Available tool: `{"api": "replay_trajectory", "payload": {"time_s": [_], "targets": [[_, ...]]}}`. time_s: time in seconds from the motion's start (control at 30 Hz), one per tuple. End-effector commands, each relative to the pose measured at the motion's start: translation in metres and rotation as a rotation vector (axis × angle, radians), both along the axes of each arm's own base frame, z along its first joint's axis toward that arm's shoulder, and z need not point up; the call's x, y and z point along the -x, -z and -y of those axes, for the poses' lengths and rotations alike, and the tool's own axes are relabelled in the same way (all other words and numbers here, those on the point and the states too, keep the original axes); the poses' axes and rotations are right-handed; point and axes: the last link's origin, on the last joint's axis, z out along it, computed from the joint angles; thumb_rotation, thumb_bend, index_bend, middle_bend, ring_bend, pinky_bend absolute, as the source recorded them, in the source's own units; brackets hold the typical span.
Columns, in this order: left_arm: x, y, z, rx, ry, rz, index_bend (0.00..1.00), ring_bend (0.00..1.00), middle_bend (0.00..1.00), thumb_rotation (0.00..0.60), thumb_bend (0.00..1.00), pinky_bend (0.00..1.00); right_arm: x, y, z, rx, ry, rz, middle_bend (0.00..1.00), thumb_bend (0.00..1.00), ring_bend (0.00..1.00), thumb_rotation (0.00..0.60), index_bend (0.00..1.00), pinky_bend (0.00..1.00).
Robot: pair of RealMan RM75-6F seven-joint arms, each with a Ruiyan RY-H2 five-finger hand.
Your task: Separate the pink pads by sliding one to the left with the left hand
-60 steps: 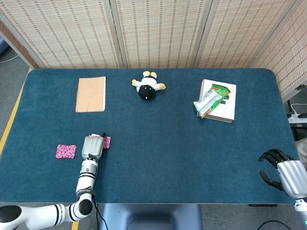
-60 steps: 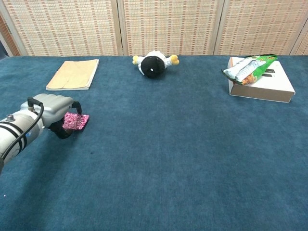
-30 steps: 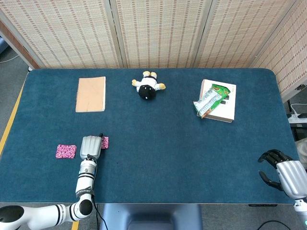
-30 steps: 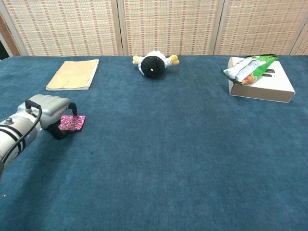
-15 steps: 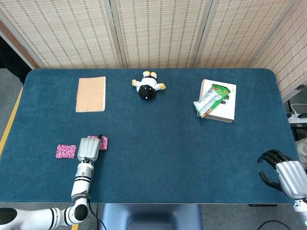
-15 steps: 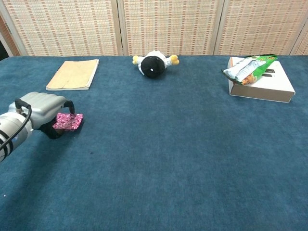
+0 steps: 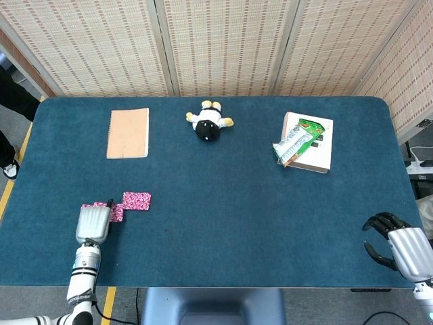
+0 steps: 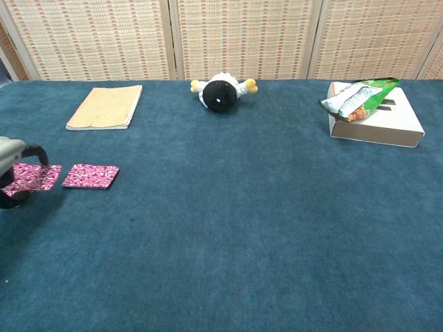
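Three pink pads are near the table's [image 7: 270, 223] left front edge. The left hand [image 7: 93, 224] holds the middle pad [image 8: 30, 177], pinched in its fingers just above the table. The right pad [image 7: 137, 200] sits just beside it, barely apart. To widen the gap, keep the grip and lay the held pad down on the left one. Far right, the right hand [image 7: 398, 247] hangs off the table with fingers loosely spread, holding nothing.
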Motion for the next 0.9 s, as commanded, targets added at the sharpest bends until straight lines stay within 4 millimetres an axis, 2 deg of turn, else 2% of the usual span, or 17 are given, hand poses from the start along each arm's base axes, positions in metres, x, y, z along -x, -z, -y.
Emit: {"api": "replay_trajectory", "payload": {"time_s": [0.03,0.3,0.5,0.73,0.9], "targets": [[0.017,-0.013,0.017,-0.019,-0.036,0.007,0.5,1.0,1.0,0.6,0.41,1.0,0.0,0.0,0.0,0.0,0.0,0.0,0.37,0.23,0.25,0.6,0.45,0.49],[0.055,-0.026,0.045,-0.034,-0.129,0.001,0.49,1.0,1.0,0.6,0.41,1.0,0.0,0.001,0.001,-0.001,0.004,-0.003,0.37,0.23,0.25,0.6,0.45,0.49],[0.068,-0.024,0.053,-0.028,-0.153,0.003,0.48,1.0,1.0,0.6,0.41,1.0,0.0,0.003,0.002,-0.006,0.009,-0.01,0.37,0.23,0.25,0.6,0.45,0.49],[0.072,-0.017,0.054,-0.028,-0.143,-0.015,0.3,1.0,1.0,0.6,0.4,1.0,0.0,0.003,0.002,-0.003,0.012,-0.011,0.37,0.23,0.25,0.6,0.45,0.49],[0.076,-0.014,0.055,-0.021,-0.154,-0.033,0.24,1.0,1.0,0.6,0.39,1.0,0.0,0.003,0.002,-0.004,0.012,-0.011,0.37,0.23,0.25,0.6,0.45,0.49]]}}
